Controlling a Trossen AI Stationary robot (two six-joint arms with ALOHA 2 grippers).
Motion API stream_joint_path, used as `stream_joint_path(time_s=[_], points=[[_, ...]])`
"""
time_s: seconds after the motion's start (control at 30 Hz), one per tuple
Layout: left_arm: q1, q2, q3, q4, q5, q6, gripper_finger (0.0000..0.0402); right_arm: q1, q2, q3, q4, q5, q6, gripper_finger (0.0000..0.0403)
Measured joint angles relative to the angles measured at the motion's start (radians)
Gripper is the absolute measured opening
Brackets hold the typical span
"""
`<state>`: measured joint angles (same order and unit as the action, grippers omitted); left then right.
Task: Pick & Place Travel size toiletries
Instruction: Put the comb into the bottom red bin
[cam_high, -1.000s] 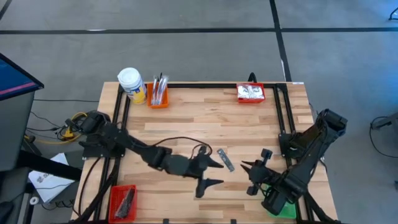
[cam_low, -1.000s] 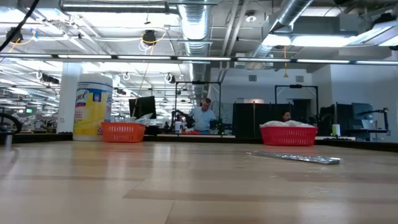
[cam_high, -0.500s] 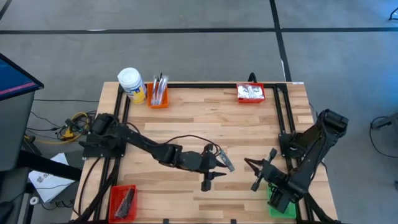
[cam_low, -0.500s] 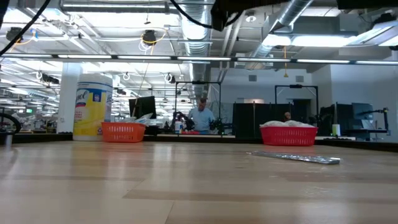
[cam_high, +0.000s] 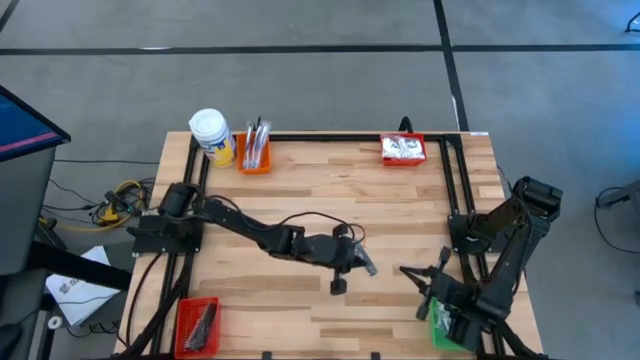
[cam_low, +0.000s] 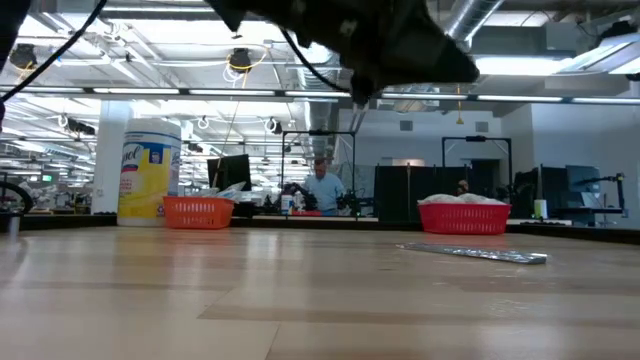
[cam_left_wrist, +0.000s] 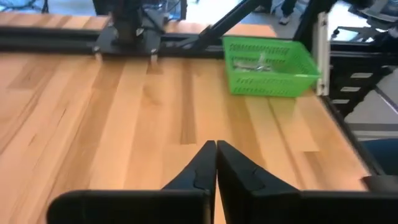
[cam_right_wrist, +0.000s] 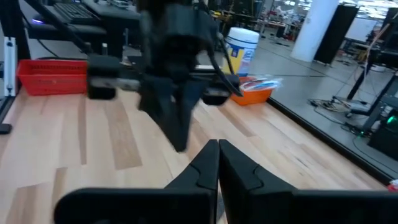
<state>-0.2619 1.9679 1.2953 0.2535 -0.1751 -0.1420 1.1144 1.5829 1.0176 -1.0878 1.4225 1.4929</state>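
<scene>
I see the grey bar (cam_high: 364, 258) lying slantwise at mid-desk, touching my left pincer (cam_high: 340, 284), shut and empty; right pincer (cam_high: 425, 300), also shut, sits further right.

Left claw (cam_high: 338, 287), fingers pressed together, hangs over mid-counter (cam_high: 400, 200); the grey bar (cam_high: 364, 259) lies just beside it, the only low obstacle there. Bare wood runs from it toward the green bin (cam_left_wrist: 268, 57). Right claw (cam_high: 420, 290), closed too, sits near that bin's corner, narrowing the way. Black frame rails (cam_high: 455, 190) wall the counter's edges.
</scene>
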Motion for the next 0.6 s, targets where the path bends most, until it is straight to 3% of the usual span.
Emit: stream_joint_path(time_s=[0.3,0.4,0.5,0.6], points=[[0.046,0.027,0.0,0.007,0.039,-0.023,0.0001,0.009,0.0,0.0,0.116,-0.035,-0.049,0.0],[0.047,0.027,0.0,0.006,0.042,-0.027,0.0001,-0.011,0.0,0.0,0.31,-0.115,-0.248,0.0],[0.047,0.027,0.0,0.005,0.052,-0.041,0.0001,-0.034,0.0,0.0,0.567,-0.242,-0.56,0.0],[0.047,0.027,0.0,0.005,0.053,-0.043,0.0001,-0.039,0.0,0.0,0.796,-0.289,-0.822,0.0]])
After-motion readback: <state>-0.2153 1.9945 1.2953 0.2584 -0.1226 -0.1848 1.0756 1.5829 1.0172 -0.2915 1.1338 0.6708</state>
